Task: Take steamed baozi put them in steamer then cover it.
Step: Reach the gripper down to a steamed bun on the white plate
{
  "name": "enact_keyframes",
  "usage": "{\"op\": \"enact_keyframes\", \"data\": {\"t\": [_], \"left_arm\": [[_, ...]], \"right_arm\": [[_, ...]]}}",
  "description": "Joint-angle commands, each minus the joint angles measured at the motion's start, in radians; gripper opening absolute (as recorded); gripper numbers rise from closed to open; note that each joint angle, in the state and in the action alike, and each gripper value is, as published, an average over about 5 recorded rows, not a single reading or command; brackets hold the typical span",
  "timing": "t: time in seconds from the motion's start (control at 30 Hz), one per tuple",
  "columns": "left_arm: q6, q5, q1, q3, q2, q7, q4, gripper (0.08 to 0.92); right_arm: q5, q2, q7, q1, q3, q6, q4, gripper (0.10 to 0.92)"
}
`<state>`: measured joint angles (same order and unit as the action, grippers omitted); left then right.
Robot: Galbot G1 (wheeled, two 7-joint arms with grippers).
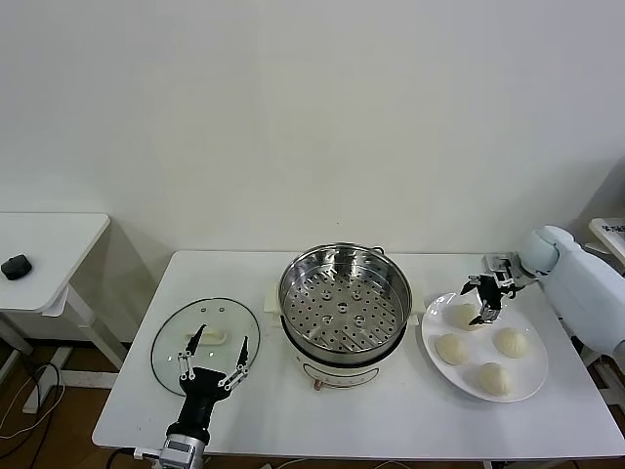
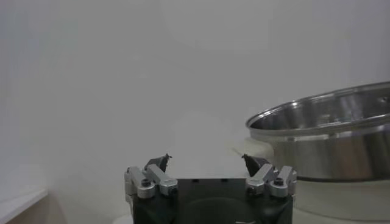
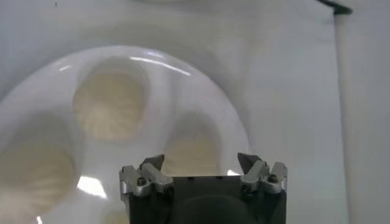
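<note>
Four cream-white baozi lie on a white plate (image 1: 527, 386) at the right; the far-left one (image 1: 461, 316) is directly under my right gripper (image 1: 485, 303), which is open and hovers just above it. In the right wrist view that baozi (image 3: 194, 152) sits between the open fingers, with another baozi (image 3: 111, 106) beyond. The empty steel steamer (image 1: 344, 303) stands in the table's middle on its cream base. The glass cover (image 1: 205, 344) lies flat at the left. My left gripper (image 1: 212, 358) is open and empty above the cover's near edge; its wrist view shows the steamer (image 2: 329, 131) from the side.
A second small table (image 1: 49, 254) stands at the far left with a dark object (image 1: 16, 266) on it. The white wall is close behind the work table. The cooker base has a dial on its front (image 1: 317, 371).
</note>
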<state>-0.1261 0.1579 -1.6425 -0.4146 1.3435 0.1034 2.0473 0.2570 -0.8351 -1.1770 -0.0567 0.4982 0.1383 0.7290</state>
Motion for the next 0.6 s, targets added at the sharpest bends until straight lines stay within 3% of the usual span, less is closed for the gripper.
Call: {"op": "enact_keyframes", "data": {"t": [0.03,0.27,0.6], "left_arm": [[0.001,-0.001,0.002,0.0,-0.001,0.0,-0.005,0.823],[0.001,-0.002,0.003,-0.001,0.0,0.0,-0.006,0.823],[-0.001,-0.005,0.005,-0.005,0.0,0.003,-0.007,0.823]], "right_arm": [[0.069,-0.034,-0.005,0.004,-0.006,0.026,-0.067,0.823],[0.073,-0.039,-0.005,-0.005,-0.005,0.034,-0.068,0.814],[0.075,-0.039,0.011,-0.007,0.003,0.047,-0.056,0.731]]}}
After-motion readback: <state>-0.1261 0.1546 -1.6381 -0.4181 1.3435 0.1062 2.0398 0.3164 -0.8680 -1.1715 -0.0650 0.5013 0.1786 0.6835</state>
